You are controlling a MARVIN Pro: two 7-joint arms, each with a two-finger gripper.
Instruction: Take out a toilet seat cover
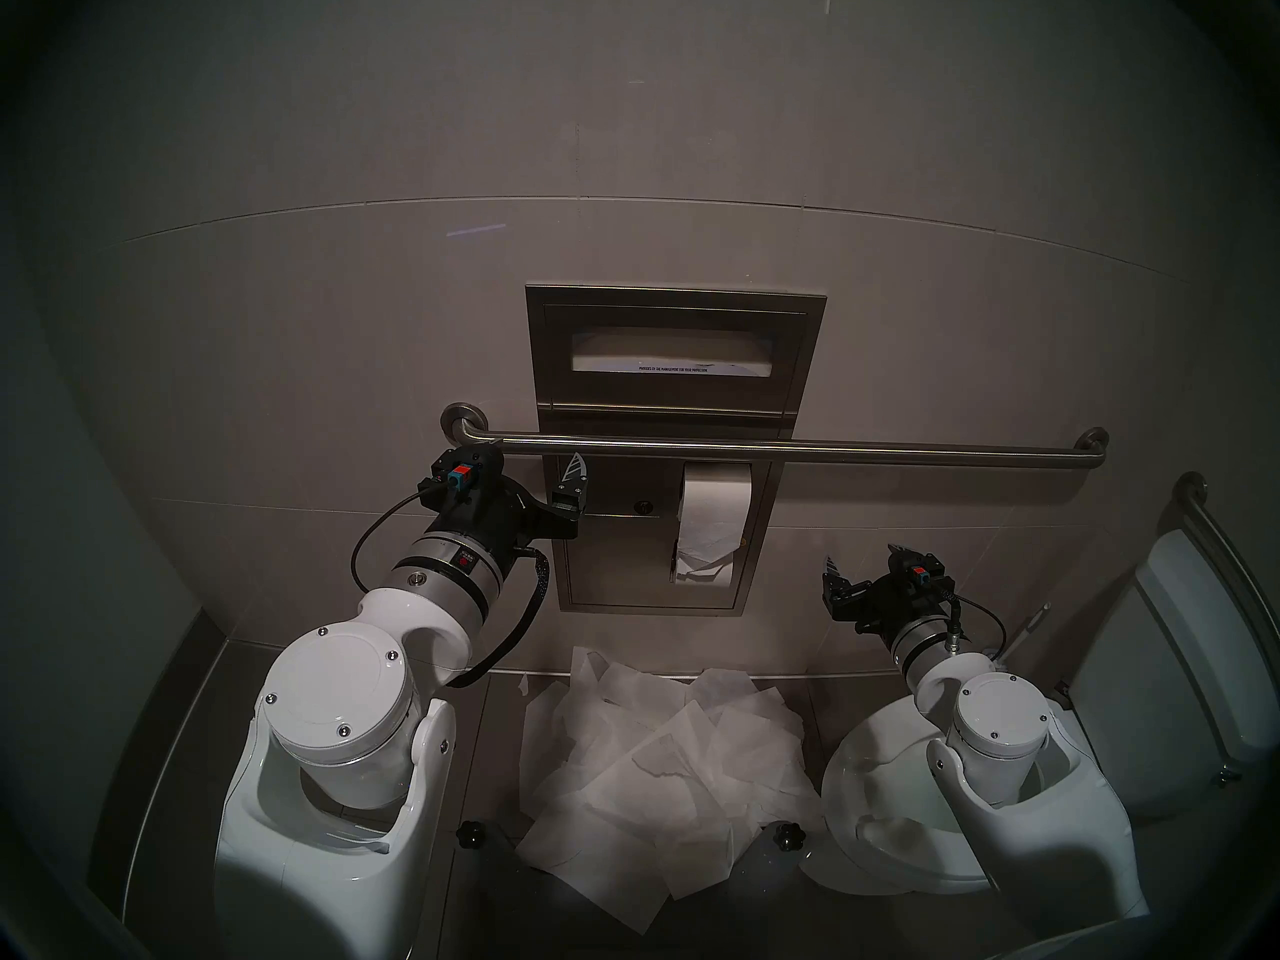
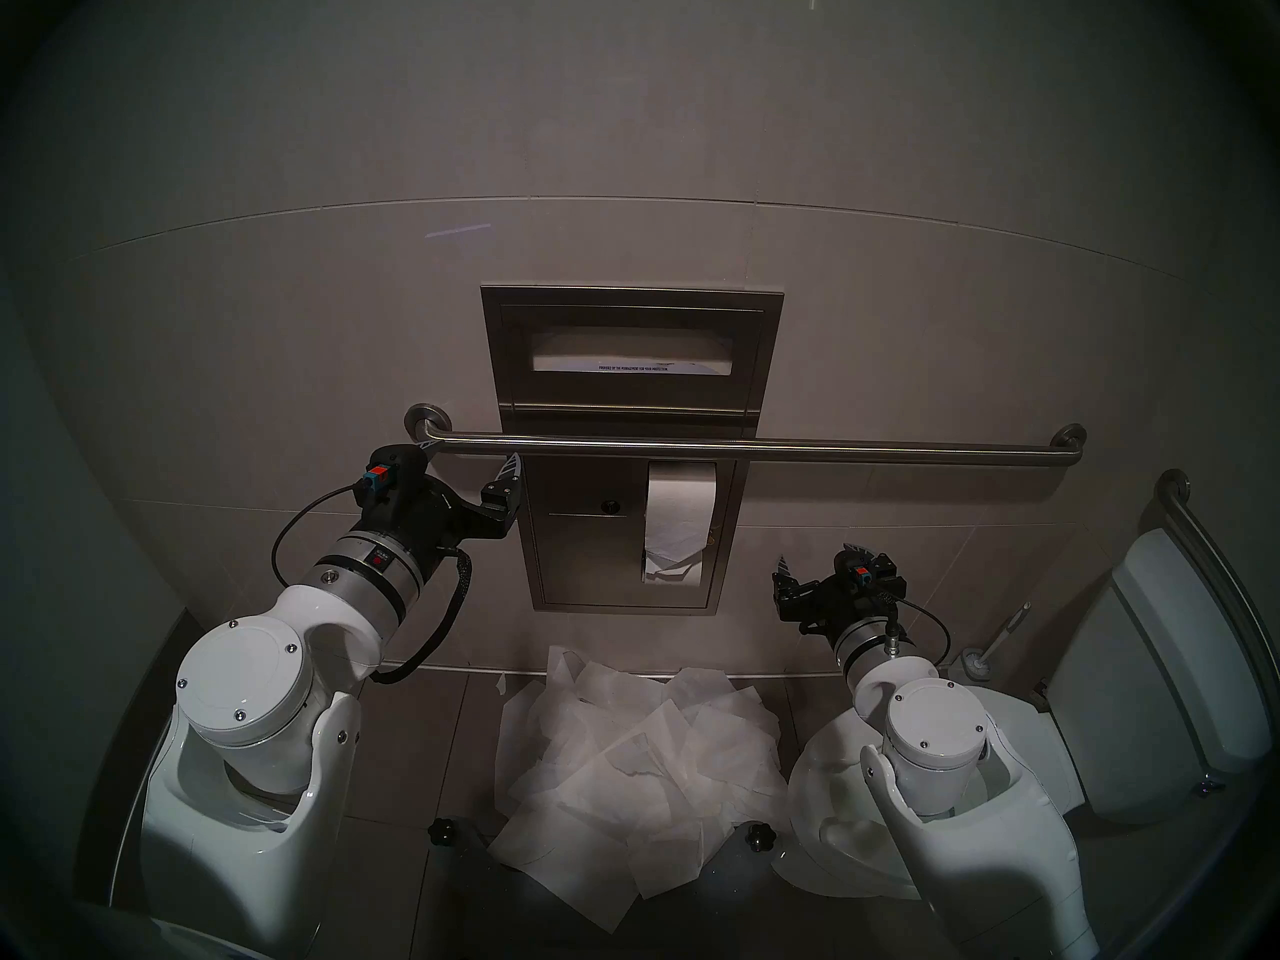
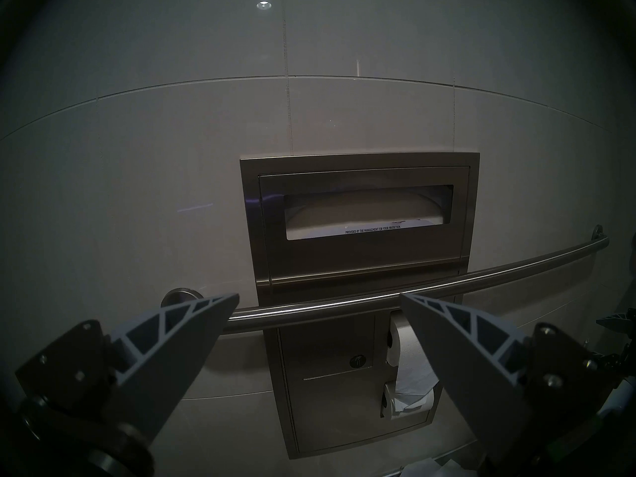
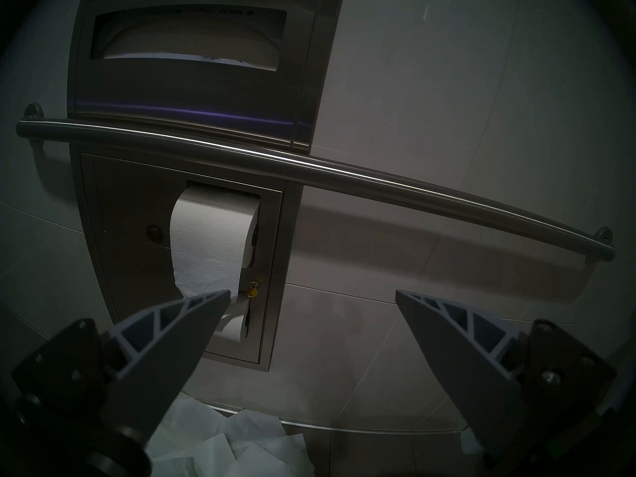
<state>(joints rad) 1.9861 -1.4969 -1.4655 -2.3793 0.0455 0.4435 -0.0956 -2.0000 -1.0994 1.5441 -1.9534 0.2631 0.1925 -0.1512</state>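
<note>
A steel wall dispenser [image 1: 547,356] holds the toilet seat cover [image 1: 665,357] as a white folded sheet behind its upper slot, also seen in the left wrist view [image 3: 361,213] and the right wrist view [image 4: 186,46]. My left gripper [image 1: 533,463] is open and empty, just below the grab bar's left end and left of the dispenser, well under the slot; its fingers [image 3: 192,325] frame the bar. My right gripper [image 1: 862,557] is open and empty, low to the right of the dispenser, pointing up at the wall [image 4: 311,290].
A steel grab bar [image 1: 866,451] crosses the dispenser below the slot. A toilet paper roll [image 1: 713,515] hangs in the lower panel. A heap of white sheets [image 1: 665,764] lies on the floor. The toilet [image 1: 866,764], its tank [image 1: 1177,661] and a brush [image 1: 1025,633] are at right.
</note>
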